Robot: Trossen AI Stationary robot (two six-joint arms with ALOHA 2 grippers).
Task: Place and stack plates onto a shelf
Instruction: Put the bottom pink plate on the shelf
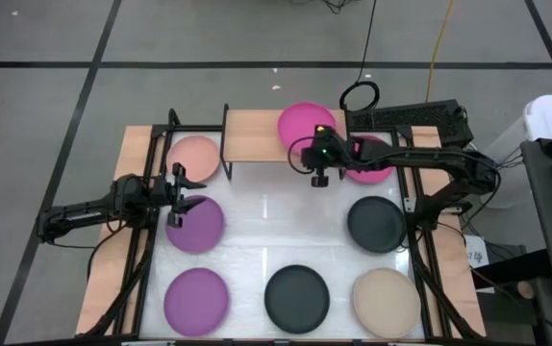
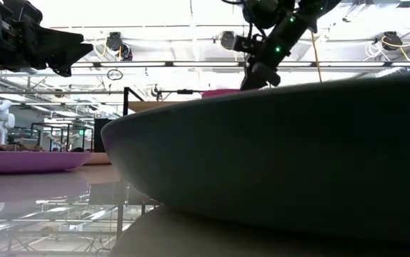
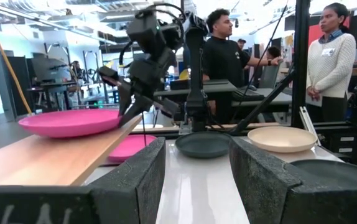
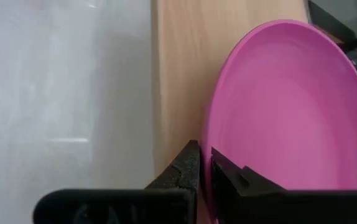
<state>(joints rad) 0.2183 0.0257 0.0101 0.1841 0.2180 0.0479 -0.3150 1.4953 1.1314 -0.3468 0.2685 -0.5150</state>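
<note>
A magenta plate (image 1: 307, 123) lies on the right end of the shelf's light-wood top (image 1: 252, 137); it also shows in the left wrist view (image 3: 69, 121). My right gripper (image 4: 204, 163) is shut on its near rim. My left gripper (image 1: 176, 197) is open and empty, above the far edge of a purple plate (image 1: 196, 225) at the table's left. A pale pink plate (image 1: 194, 157) lies by the shelf's left legs. A second magenta plate (image 1: 372, 161) lies on the table under my right arm. My right gripper pinches the magenta plate's rim (image 4: 211, 134) on the side toward the table's near edge, one finger (image 4: 185, 165) outside and under the rim, one (image 4: 228, 171) on the plate's inner side. The fingers come slanting down from above (image 3: 129, 109). The plate's underside lies on the shelf top.
On the table lie another purple plate (image 1: 196, 298), two dark plates (image 1: 296, 296) (image 1: 377, 223) and a beige plate (image 1: 385, 300). The shelf's left half is bare wood. The shelf's black legs (image 1: 225, 144) stand at both its ends. People stand beyond the table's right side (image 3: 225, 56).
</note>
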